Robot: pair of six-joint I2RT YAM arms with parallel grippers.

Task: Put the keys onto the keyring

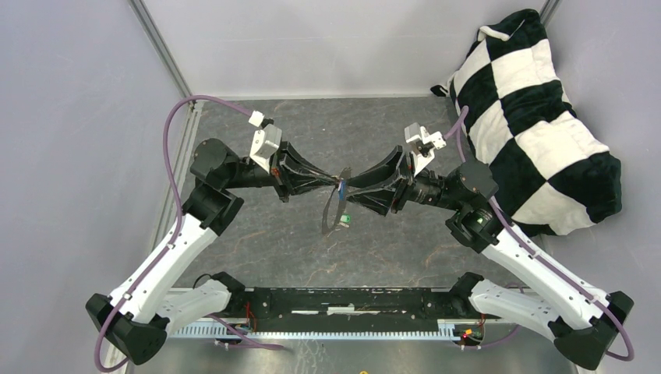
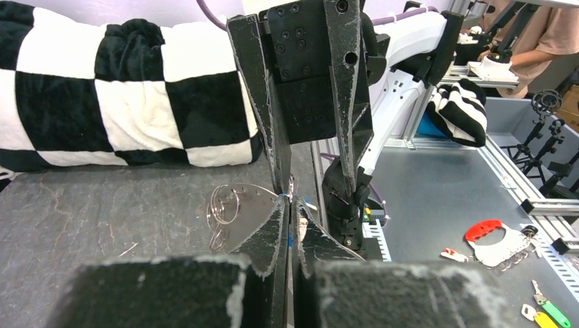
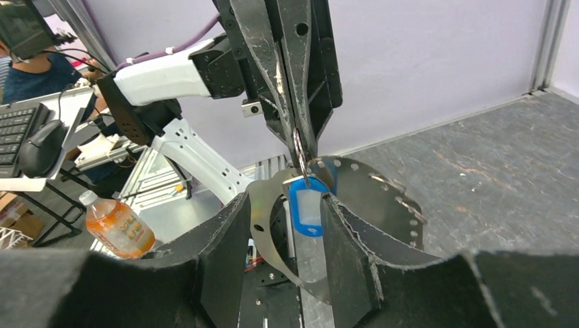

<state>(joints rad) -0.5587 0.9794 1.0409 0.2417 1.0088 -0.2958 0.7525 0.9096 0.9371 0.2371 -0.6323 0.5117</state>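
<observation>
Blue-headed key (image 3: 306, 208) between right jaws

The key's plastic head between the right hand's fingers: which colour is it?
Blue. The key shows best in the right wrist view.

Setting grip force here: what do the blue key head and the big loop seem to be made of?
Blue key head: looks like plastic, with an opaque saturated colour, a smooth surface with a soft sheen, and rounded corners. Keyring: looks like thin sheet metal, dull grey-silver, a flat band punched with small holes and bowed in a springy curve; which metal is unclear.
</observation>
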